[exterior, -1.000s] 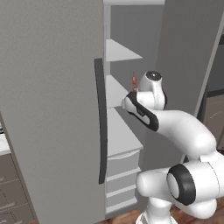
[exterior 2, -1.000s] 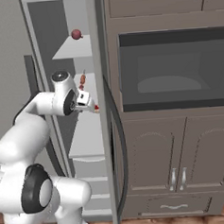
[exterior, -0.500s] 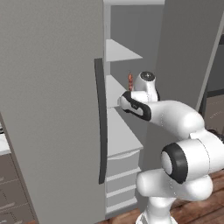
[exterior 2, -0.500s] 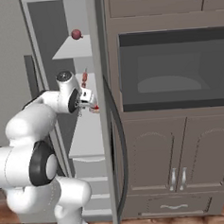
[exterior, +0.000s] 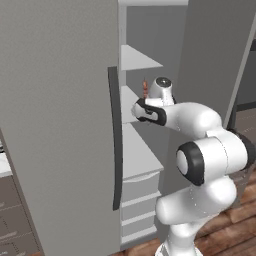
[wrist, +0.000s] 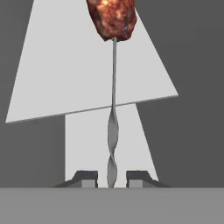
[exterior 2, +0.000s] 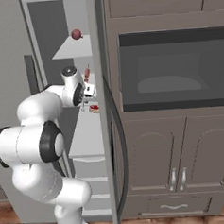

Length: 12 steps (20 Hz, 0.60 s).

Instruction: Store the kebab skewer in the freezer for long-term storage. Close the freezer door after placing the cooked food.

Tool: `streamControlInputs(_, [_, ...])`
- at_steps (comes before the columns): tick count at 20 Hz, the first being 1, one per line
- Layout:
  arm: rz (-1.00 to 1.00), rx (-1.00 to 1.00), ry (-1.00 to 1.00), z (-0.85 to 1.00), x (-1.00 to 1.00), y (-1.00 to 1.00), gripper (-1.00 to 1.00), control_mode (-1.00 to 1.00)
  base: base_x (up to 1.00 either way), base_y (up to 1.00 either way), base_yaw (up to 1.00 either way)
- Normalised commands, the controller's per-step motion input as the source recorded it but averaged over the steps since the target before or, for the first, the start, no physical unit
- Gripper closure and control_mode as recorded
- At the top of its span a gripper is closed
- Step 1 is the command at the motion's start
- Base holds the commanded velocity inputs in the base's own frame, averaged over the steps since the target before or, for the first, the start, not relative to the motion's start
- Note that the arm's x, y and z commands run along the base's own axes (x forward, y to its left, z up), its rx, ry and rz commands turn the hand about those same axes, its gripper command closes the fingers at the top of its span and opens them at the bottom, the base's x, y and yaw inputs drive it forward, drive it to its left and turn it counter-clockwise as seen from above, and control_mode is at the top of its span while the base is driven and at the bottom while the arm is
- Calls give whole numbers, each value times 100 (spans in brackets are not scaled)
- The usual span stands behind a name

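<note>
Inside the freezer (exterior: 150, 30), beside its one open door, the gripper (wrist: 111, 177) reaches in at the level of a middle shelf (exterior: 131, 97). Its fingers (wrist: 85, 177) stand a little apart on either side of the twisted metal stem of the skewer (wrist: 113, 131), which points straight away from the hand. In the hand view one reddish-brown meat chunk shows at the stick's far end, cut off by the top edge; the ring end is hidden between the fingers. From the base views the skewer (exterior: 144, 88) (exterior 2: 87, 73) shows as a small red sliver beside the wrist, and whether it touches any shelf cannot be told. The door (exterior: 55, 120) with its dark handle (exterior: 115, 140) stands wide open beside the freezer. A small dark red round thing (exterior 2: 76, 34) sits on a higher shelf, and another reddish bit (exterior 2: 93, 107) lies below the gripper, too small to identify. Right of the freezer stands a dark oven (exterior 2: 175, 69).
</note>
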Motion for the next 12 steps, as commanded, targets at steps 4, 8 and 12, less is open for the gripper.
streamControlInputs(4, [0,0,0,-5,41,8,100,-100,0,0,0])
streamControlInputs(8, [0,0,0,-13,38,19,100,-100,0,0,0])
streamControlInputs(12, [0,-1,0,-19,37,27,100,-100,0,0,0])
